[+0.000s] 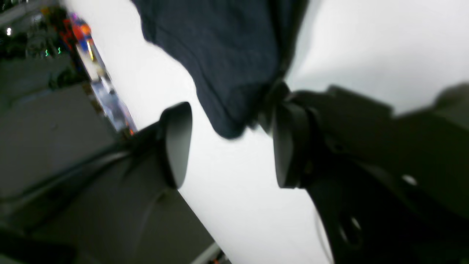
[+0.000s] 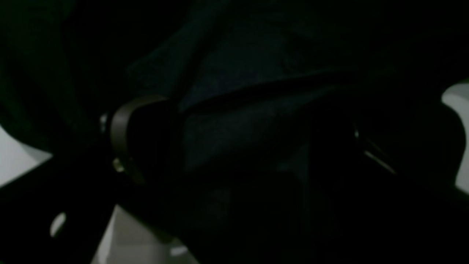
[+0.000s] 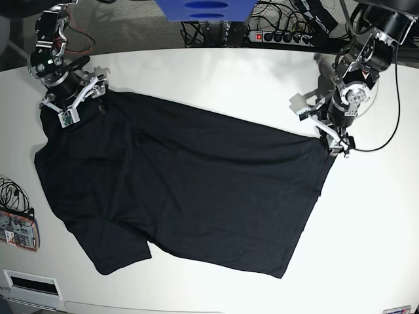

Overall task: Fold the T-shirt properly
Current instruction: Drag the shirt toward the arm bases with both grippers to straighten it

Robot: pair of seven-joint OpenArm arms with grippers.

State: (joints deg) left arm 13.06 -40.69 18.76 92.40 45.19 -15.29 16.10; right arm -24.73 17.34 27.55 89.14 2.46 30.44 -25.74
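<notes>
The black T-shirt [image 3: 190, 190] lies spread on the white table [image 3: 373, 222], with its hem to the right and a sleeve at the lower left. My left gripper [image 3: 332, 139] sits at the shirt's upper right hem corner. In the left wrist view its fingers [image 1: 177, 143] stand apart with bare table between them, and the T-shirt corner [image 1: 227, 73] brushes the right-hand finger. My right gripper [image 3: 77, 108] is at the shirt's top left shoulder edge. The right wrist view is dark: the gripper [image 2: 242, 139] is wide open, with T-shirt cloth [image 2: 234, 124] filling the gap.
A power strip [image 3: 281, 36] and cables lie beyond the table's far edge, beside a blue object [image 3: 204, 10]. A small printed card [image 3: 16, 230] and wires sit at the left edge. The table edge [image 1: 121, 121] shows in the left wrist view.
</notes>
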